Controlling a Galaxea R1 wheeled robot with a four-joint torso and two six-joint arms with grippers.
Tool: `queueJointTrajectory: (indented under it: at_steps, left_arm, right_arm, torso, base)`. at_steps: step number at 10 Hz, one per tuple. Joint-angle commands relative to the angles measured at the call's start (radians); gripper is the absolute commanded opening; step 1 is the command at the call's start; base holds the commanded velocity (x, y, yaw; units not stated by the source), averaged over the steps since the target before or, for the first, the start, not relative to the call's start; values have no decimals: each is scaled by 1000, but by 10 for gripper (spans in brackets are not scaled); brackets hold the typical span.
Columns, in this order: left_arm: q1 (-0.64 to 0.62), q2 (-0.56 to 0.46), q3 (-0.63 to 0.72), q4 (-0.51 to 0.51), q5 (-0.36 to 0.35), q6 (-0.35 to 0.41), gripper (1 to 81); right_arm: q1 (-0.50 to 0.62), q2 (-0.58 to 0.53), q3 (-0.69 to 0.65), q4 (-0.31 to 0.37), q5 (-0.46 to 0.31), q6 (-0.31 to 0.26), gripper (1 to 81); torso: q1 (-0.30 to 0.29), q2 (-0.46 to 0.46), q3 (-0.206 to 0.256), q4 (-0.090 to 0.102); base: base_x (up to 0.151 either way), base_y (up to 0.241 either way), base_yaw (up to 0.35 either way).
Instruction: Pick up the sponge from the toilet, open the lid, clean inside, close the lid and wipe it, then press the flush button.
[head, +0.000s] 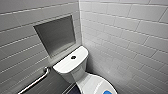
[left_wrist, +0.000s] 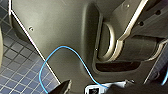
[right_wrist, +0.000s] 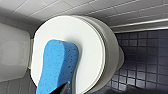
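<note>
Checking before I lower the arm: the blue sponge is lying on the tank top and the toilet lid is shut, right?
Not quite. The sponge lies on the lid, not on the tank top; the right wrist view shows it resting there. The lid is shut, as you said.

Blue sponge (right_wrist: 58, 66) on closed lid (right_wrist: 86, 41); toilet (head: 71, 63) on dark tiled floor (right_wrist: 145, 57)

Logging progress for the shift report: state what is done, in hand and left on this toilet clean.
Done: nothing shows as finished; the lid is shut, and whether inside was cleaned cannot be told. In hand: the sponge lies flat on the lid, the right gripper close by it. Left: at least the flush button on the tank.
</note>
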Motion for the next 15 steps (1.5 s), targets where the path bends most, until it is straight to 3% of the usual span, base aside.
queueJointTrajectory:
  at_steps: [1,2,3,6,10,15]
  left_arm:
    - [23,-4,4,1,78,8,811]
    - [22,-2,4,0,78,8,811]
    - [23,-2,4,0,78,6,811]
    - [23,-2,4,0,78,6,811]
    - [23,2,1,1,78,6,811]
    - [22,7,-4,1,78,9,811]
  right_arm:
    - [84,-32,26,-3,-42,7,811]
    - [98,-29,31,-3,-44,5,811]
    - [118,-26,36,-3,-48,5,811]
    - [165,32,22,-3,-64,5,811]
    - [162,188,-145,-8,-124,5,811]
    - [207,210,-165,-5,-147,5,811]
  torso:
    - [63,-98,-91,0]
    - [84,-131,-57,0]
    - [42,-66,-51,0]
    - [63,-95,-68,0]
    - [63,-94,-69,0]
    - [63,-94,-69,0]
  base:
    - [0,0,0]
    - [0,0,0]
    - [0,0,0]
    - [0,0,0]
    - [0,0,0]
    - [0,0,0]
